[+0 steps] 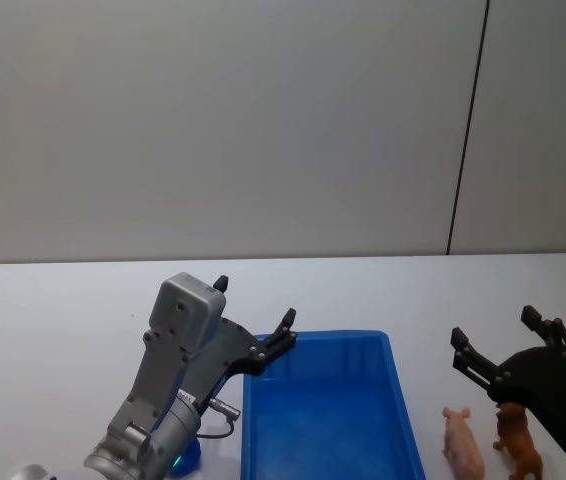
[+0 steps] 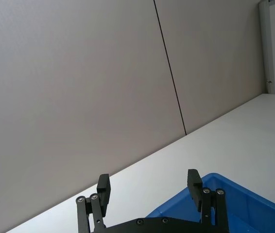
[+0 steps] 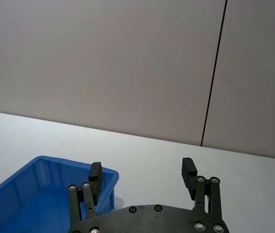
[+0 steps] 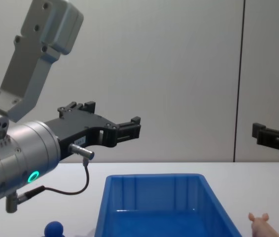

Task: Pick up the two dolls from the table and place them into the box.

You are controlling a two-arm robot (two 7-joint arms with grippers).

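The left arm stands bent on the left side of the box (image 1: 325, 412), its grey wrist tilted forward. The left gripper (image 1: 255, 302) hangs in the air above the box's far left corner with its black fingers (image 2: 102, 183) spread wide. The right arm comes in on the box's right side, and the right gripper (image 1: 496, 328) is held raised beyond the box's right wall, its fingers (image 3: 188, 167) likewise apart.
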